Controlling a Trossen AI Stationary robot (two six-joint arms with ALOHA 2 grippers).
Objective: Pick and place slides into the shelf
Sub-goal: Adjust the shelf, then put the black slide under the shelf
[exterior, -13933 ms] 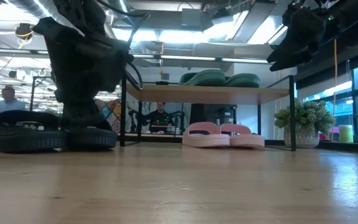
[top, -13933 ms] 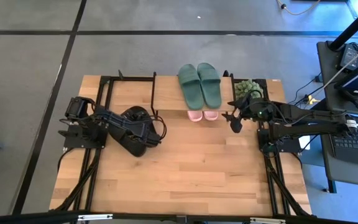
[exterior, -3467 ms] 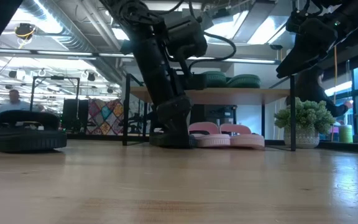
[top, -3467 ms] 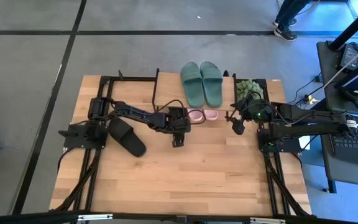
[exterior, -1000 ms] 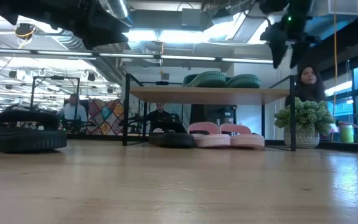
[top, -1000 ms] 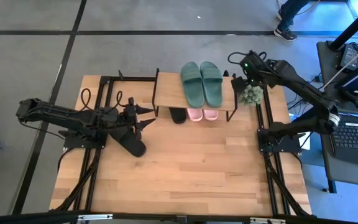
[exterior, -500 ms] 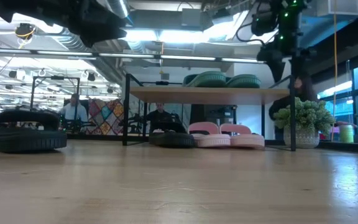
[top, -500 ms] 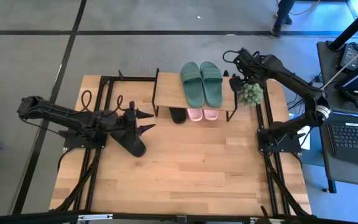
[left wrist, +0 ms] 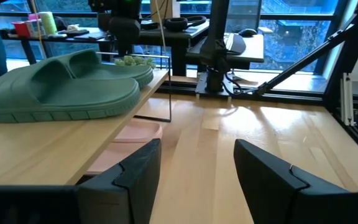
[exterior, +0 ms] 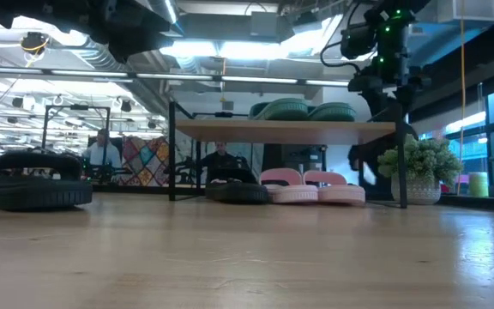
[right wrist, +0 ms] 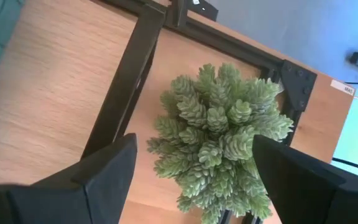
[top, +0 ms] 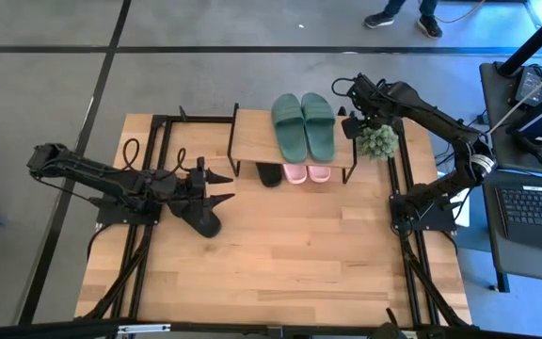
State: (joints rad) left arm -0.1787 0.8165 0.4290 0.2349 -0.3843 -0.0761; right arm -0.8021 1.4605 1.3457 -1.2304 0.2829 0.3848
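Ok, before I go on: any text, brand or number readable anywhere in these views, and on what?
None can be read.
White tag on the table corner by the plant: print too small to read.
Green slides, shelf: no marking visible.

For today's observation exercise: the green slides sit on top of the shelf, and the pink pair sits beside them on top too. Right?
Not quite. The green slides are on top of the shelf, but the pink pair sits beneath it on the table, as the low view shows.
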